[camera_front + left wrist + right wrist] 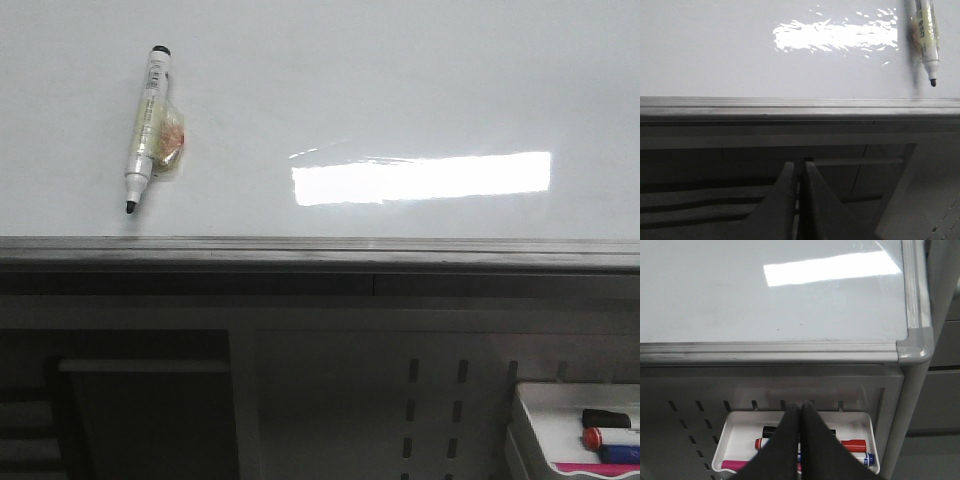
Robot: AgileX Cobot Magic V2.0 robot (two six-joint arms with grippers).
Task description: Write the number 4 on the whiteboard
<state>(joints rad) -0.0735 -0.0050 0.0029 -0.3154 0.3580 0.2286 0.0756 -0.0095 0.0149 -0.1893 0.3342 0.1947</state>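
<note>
— What is closest to us?

— Down low on the right there is a white tray (545,410) hanging on a grey panel with slots (435,400). It has marker pens in it. I can see a red one (852,444), a black one, a pink one and one with a blue end.

— And the robot's hands?

— The right hand (801,407) is right above that tray. Its two dark fingers are pressed together at the tips and hold nothing. The left hand (799,167) is low too, below the board's edge. Its fingers are almost touching, with just a thin crack between them, and they hold nothing either.

— What comes next, going further?

— The grey metal rail (320,250) along the near edge of the whiteboard (400,90).

— Is anything on the board?

— Yes, on the left side a white marker (147,128) lies on it with its cap off. Its black tip points toward the rail. A small clear lump with an orange bit (172,140) sits against its side. A bright strip of light (420,177) shines in the middle.

— Where is the number 4?

— I cannot see one. The board has no lines on it.
</note>
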